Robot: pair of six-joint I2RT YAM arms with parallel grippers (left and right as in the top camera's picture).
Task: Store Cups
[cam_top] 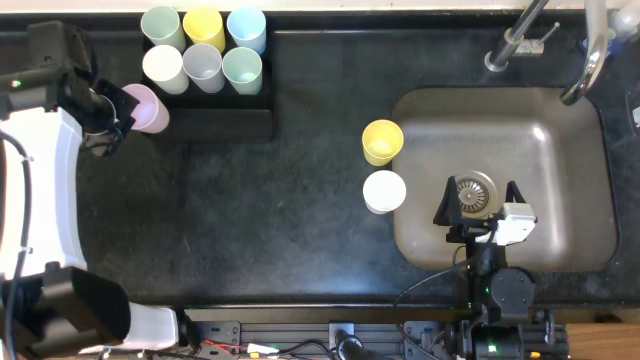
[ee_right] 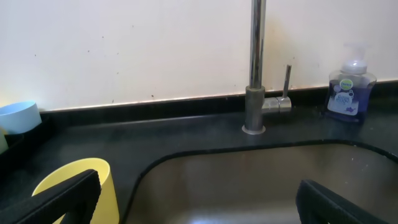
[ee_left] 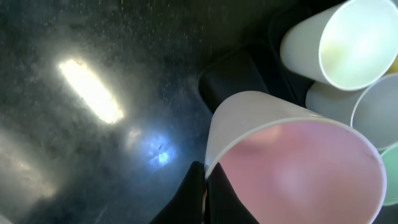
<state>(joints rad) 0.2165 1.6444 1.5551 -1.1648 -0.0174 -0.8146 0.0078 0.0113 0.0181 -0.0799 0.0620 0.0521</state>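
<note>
- the pink cup (cam_top: 148, 108) hangs in the left gripper (cam_top: 112, 110), just beside the left end of the black rack (cam_top: 232, 122). the rack's bare front row lies from the cup toward the sink (cam_top: 560, 130) side, so the coming move is probably a short sideways carry and a lowering.
- the left gripper's fingers (ee_left: 198, 186) pinch the pink cup's rim. its mouth faces up and its long axis looks near upright from above.
- six stored cups (cam_top: 204, 65) fill the rack's two back rows. the nearest ones sit close to the pink cup's rim in the left wrist view, so a knock is the likely risk.
- the yellow cup (cam_top: 382, 141) and the white cup (cam_top: 384, 191) stand mouth up on the counter at the sink's left rim, well apart from the left gripper and nearer the right arm.
- the right gripper (cam_top: 478, 200) hovers over the sink, fingers spread and holding nothing. it faces the back wall, with the yellow cup just beyond one finger.
</note>
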